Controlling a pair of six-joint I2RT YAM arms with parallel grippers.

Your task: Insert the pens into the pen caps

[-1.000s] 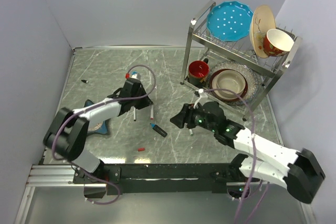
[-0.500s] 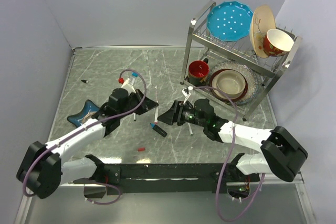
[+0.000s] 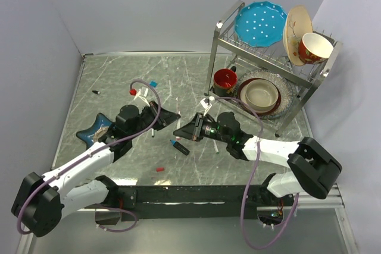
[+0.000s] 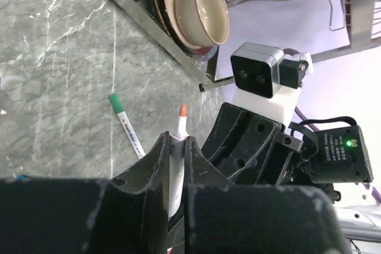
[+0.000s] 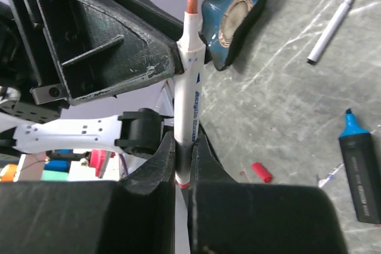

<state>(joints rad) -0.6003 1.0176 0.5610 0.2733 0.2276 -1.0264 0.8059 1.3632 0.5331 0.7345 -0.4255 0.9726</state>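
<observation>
I see both arms reaching in to mid-frame in the top view: left arm [image 3: 89,160] from lower left, right arm [image 3: 271,147] from lower right. Left gripper [image 4: 177,147] and right gripper [image 5: 183,156] face each other closely, both clamped on one red-tipped pen [image 5: 190,93].

White arm links [image 3: 83,163], black joints [image 3: 312,168], purple cables [image 3: 158,96].

Blue marker [image 5: 362,171] cut off by right edge; green-tipped pen [image 4: 128,126] lower barrel hidden behind left pincer [image 4: 177,141].
</observation>
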